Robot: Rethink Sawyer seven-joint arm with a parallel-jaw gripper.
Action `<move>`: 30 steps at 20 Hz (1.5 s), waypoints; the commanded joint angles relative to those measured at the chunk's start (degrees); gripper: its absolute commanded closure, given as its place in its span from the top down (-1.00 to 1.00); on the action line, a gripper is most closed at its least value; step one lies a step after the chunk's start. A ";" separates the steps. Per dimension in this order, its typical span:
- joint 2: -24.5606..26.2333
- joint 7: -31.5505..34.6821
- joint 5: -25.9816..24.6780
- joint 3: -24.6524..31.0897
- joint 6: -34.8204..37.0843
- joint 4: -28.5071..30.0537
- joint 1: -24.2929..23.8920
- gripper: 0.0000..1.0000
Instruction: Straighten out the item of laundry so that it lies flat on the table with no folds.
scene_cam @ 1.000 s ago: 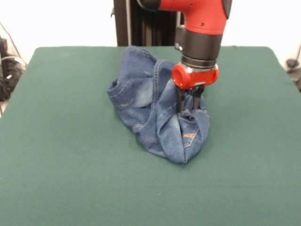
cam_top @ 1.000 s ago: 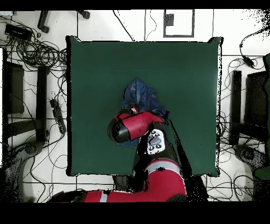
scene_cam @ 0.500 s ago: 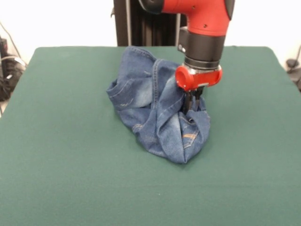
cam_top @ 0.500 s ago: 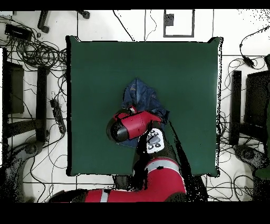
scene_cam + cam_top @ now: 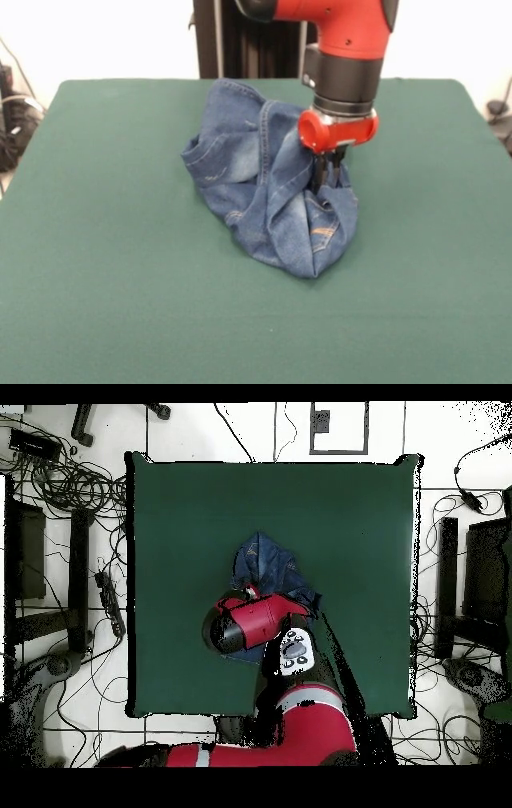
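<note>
The item of laundry (image 5: 264,188) is a crumpled heap of blue denim jeans with faded patches, bunched in thick folds near the middle of the green table (image 5: 112,264). An orange-stitched pocket shows at its near right end. My gripper (image 5: 329,178) comes straight down onto the heap's right side, shut on a raised fold of the denim. In the overhead view the jeans (image 5: 264,562) stick out beyond the red arm (image 5: 248,624), which hides the gripper and part of the cloth.
Wide green felt surrounds the heap at the left, right and front. Off the table, cables and equipment (image 5: 60,484) lie on the floor at the left, and dark stands (image 5: 445,584) sit at the right.
The fingers have drawn together on the fold, and the wrist has shifted slightly right. Over the last half second almost nothing moved.
</note>
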 commanded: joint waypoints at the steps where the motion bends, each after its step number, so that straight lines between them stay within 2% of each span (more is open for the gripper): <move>1: -1.43 8.30 2.12 9.48 -1.75 6.77 -1.78 -1.00; 4: -2.02 15.73 5.33 4.88 -8.27 6.98 3.63 -1.00; 7: -2.00 17.36 8.17 4.12 -8.47 7.51 5.72 -1.00; 18: -0.77 19.43 16.10 7.81 -17.38 12.03 5.34 -1.00; 27: -4.40 17.12 21.33 7.18 -12.57 14.24 7.41 -1.00; 30: -7.67 16.27 22.07 8.17 -10.01 16.43 6.85 -1.00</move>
